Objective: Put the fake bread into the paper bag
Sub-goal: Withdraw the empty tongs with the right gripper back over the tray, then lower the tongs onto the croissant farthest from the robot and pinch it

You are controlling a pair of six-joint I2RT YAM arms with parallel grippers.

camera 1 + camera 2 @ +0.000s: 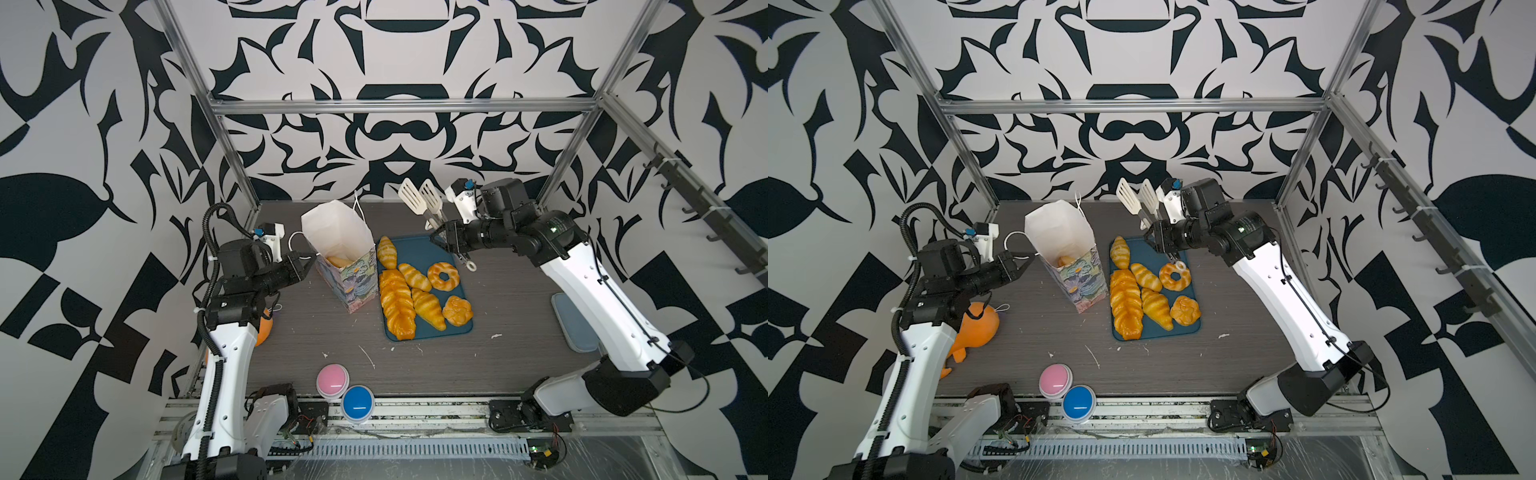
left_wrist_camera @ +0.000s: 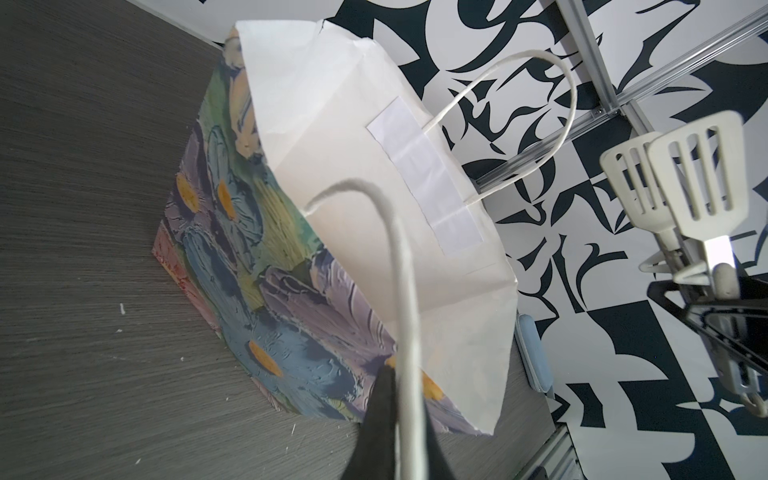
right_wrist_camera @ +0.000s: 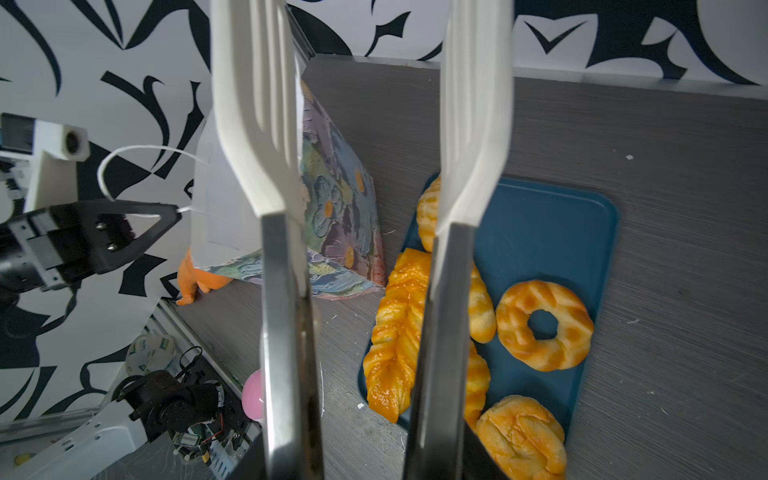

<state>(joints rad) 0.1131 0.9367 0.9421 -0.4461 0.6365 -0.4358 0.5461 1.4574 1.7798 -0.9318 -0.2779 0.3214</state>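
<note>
**Task state, bread transfer under way.** The paper bag (image 1: 353, 284) stands upright on the table (image 1: 519, 332), just beside the blue tray (image 1: 417, 248), with its mouth open. The left gripper (image 1: 311, 261) is closed, pinching the bag's near cord handle (image 2: 399, 291). The right gripper (image 1: 448, 242) clamps a pair of white slotted tongs (image 1: 410, 196). Their blades stand apart above the tray's far end, with nothing between them.

We count six pieces of fake bread (image 1: 415, 277) on the tray: three croissants (image 1: 387, 252), a braided loaf (image 1: 397, 305), a ring doughnut (image 1: 443, 276) and a knotted roll (image 1: 457, 311). One pale piece (image 1: 337, 261) shows low inside the bag. We judge the task begun but mostly left to do, since all six tray pieces await transfer.

**Hidden.** The bag's walls screen most of its inside, so we cannot tell how many pieces it holds. In the right wrist view the tongs cover parts of the loaf and croissants, and the gripper's own fingers are cut off at the frame edge. An orange toy (image 1: 980, 324) lies partly behind the left arm.
</note>
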